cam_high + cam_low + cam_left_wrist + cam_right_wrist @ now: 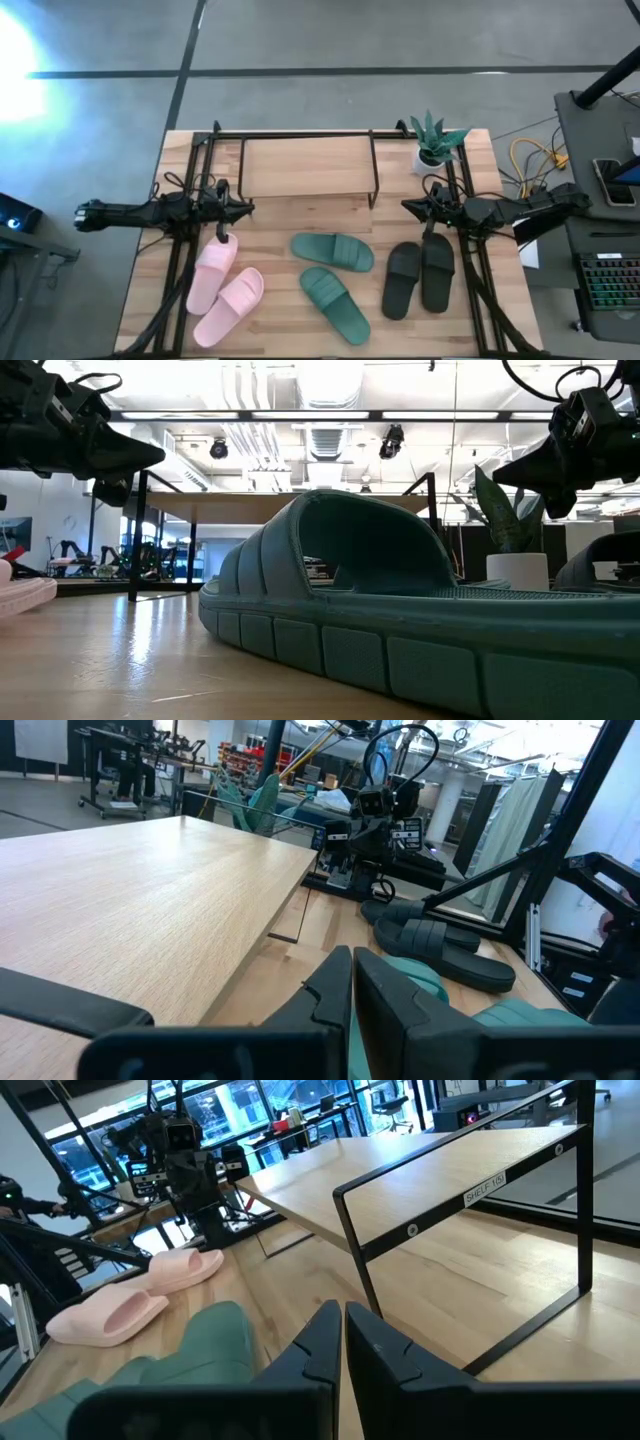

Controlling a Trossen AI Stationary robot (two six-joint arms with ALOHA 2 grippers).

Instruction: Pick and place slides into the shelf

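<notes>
Six slides (331,270) lie between both closed, empty pincers, left pincer (248,209) and right pincer (408,207).

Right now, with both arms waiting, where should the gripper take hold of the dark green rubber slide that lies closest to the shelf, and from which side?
Grip the dark green rubber slide by its wide strap, probably coming from above. It lies flat, sole down; the strap arches up, leaving a gap a finger could slip under. The left gripper and right gripper are both shut and must open first.

Matt rubber slides (333,251), ribbed sole; shelf (306,167) w/ thin black metal frame, smooth pale wood top.
</notes>
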